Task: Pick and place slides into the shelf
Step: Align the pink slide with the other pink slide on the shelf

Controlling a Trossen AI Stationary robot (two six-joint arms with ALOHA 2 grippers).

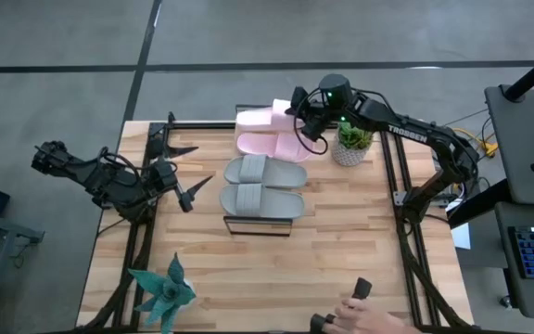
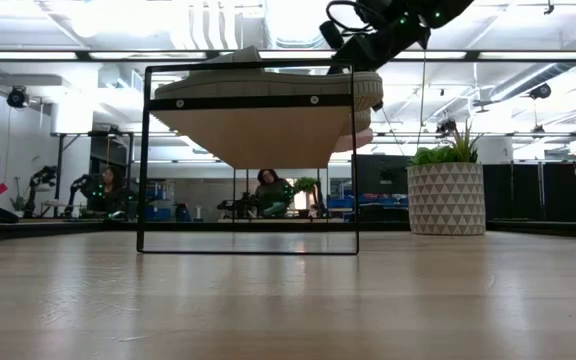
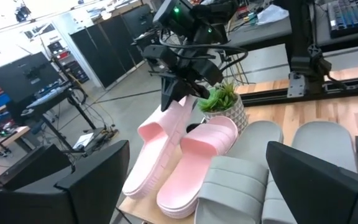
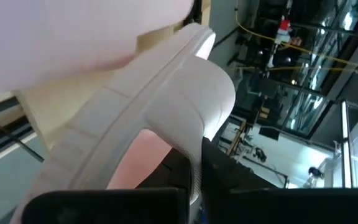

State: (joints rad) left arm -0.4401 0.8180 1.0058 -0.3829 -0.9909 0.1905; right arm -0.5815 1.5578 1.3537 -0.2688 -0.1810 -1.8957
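the right arm's gripper (image 1: 297,109) is at the far end of the narrow light-wood shelf with its thin black metal frame (image 1: 258,227), its jaws clamped on the edge of the outermost pale pink foam slide (image 1: 260,119). the left wrist view shows that slide (image 3: 160,143) tipped up toward the gripper end, leaning against the second pale pink slide (image 3: 197,158), which lies flat. the two grey foam slides (image 1: 263,186) already sit side by side on the plank, nearer the bench's front.

the step in hand looks like setting down the last slide, so the task seems close to done. to do it well, the robot should probably lower the raised end until the sole lies flat on the plank, parallel to its partner and just beside it, not overlapping. the slide sits close to the shelf's far edge, so a small pull inward before release would likely keep it from tipping off. the foam is soft, so the jaws should part only once the sole is supported, then draw straight back, clear of the potted green plant in the white patterned pot (image 1: 351,144) just beside.

the left arm's gripper (image 1: 189,190) waits at the shelf's left, jaws apart.
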